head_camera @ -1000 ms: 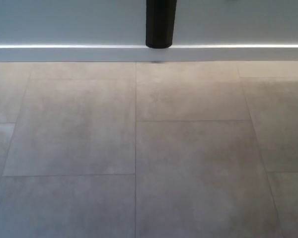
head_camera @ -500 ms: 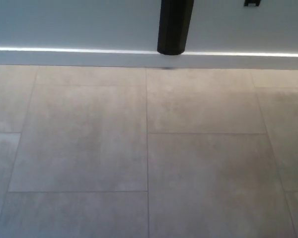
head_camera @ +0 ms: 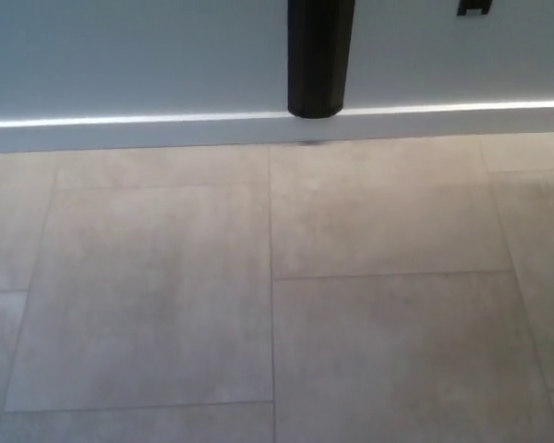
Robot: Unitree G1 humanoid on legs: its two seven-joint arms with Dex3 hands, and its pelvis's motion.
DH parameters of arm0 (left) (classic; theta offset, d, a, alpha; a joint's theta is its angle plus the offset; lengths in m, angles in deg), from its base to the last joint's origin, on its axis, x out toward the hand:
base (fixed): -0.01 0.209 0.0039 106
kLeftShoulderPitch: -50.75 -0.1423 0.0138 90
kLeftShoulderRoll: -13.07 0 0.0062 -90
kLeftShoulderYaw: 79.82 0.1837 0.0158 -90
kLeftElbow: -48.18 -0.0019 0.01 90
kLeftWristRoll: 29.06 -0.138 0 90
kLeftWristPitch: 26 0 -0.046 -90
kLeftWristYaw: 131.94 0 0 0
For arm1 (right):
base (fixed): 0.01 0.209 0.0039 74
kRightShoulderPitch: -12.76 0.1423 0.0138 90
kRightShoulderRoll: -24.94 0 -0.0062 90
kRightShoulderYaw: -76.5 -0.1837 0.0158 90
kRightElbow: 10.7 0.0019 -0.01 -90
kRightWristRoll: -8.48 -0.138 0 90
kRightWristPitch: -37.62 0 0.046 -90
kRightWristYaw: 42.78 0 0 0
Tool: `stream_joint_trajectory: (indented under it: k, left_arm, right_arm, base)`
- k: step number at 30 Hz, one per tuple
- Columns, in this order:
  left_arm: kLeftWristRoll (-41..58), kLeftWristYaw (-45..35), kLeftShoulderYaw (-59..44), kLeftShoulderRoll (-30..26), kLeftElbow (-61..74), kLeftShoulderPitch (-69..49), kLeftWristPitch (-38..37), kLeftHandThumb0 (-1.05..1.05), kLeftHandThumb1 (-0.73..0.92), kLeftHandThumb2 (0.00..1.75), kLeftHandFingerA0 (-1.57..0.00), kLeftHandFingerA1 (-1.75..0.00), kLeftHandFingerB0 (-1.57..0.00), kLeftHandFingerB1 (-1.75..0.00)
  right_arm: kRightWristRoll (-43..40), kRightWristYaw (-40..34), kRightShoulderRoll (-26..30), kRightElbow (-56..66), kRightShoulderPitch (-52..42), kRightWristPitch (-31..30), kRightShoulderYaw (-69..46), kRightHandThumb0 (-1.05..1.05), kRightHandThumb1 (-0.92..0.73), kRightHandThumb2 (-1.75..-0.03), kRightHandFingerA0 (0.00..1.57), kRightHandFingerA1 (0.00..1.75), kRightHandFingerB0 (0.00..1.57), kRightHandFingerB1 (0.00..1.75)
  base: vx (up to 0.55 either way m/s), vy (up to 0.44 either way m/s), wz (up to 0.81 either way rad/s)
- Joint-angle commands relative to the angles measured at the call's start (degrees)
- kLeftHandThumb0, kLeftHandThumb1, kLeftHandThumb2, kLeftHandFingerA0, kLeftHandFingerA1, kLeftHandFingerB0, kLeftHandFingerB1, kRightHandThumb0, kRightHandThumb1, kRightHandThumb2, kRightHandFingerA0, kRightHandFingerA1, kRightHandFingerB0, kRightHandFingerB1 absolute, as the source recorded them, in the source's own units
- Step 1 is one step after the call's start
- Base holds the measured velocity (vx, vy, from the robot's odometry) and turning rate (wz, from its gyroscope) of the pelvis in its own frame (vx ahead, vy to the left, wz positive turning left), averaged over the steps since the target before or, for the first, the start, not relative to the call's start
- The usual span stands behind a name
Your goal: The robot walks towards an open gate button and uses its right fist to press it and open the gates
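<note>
camera tipped up a bit vs 0.5 s ago, so the whole view slid down. neither hand shows, so can't tell what the fingers are doing. black rounded post [head_camera: 319, 57] hangs at the pale wall [head_camera: 129, 55], above the glowing light strip [head_camera: 120, 120]. small black fitting [head_camera: 475, 6], maybe the button, sits top right. beige floor tiles [head_camera: 157, 295] fill the rest.
</note>
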Motion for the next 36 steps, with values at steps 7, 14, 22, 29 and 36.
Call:
stream_joint_trajectory:
  k: [7, 14, 22, 29, 36]
  left_arm:
    - [0.28, 0.63, 0.13, -1.24, -0.13, -0.10, -1.07, -0.10, 0.39, 1.32, -1.10, -1.46, -1.05, -1.27]
    - [0.22, 1.34, 0.32, -1.19, -0.59, 0.34, -0.51, -0.10, 0.49, 1.18, -1.23, -1.24, -1.11, -1.13]
    - [0.36, 0.87, 0.58, -1.37, -0.50, 0.01, -0.58, -0.11, 0.38, 1.35, -1.11, -1.45, -1.04, -1.26]
    - [0.15, 1.29, 0.82, -1.43, -0.79, -0.33, 0.00, -0.13, 0.42, 1.27, -1.10, -1.46, -1.04, -1.27]
    - [0.73, 0.93, 0.44, -0.87, -1.05, -0.64, -0.31, -0.12, 0.43, 1.28, -1.07, -1.47, -1.03, -1.26]
  right_arm:
    - [-0.99, 2.01, 0.56, 0.68, 0.83, 0.24, -0.24, -0.16, -0.64, -0.75, 1.00, 1.22, 1.05, 0.88]
    - [-0.96, 2.57, 0.48, 0.67, 1.14, 0.74, -0.21, -0.16, -0.62, -0.81, 1.01, 1.22, 1.05, 0.90]
    - [-0.79, 2.56, 0.57, 1.53, 1.35, 0.57, -0.12, -0.16, -0.60, -0.84, 1.01, 1.20, 1.05, 0.92]
    - [-0.98, 2.85, 0.54, 1.46, 1.06, 0.45, -0.34, -0.14, -0.60, -0.84, 1.00, 1.20, 1.04, 0.91]
    - [-0.99, 2.93, 0.63, 0.91, 0.72, 0.85, -0.61, -0.15, -0.59, -0.85, 1.04, 1.24, 1.05, 0.91]
  base:
    - [0.26, 0.164, 0.08]
    - [0.18, -0.005, 0.06]
    - [0.19, -0.220, -0.02]
    - [0.13, -0.025, -0.08]
    - [0.21, 0.151, 0.04]
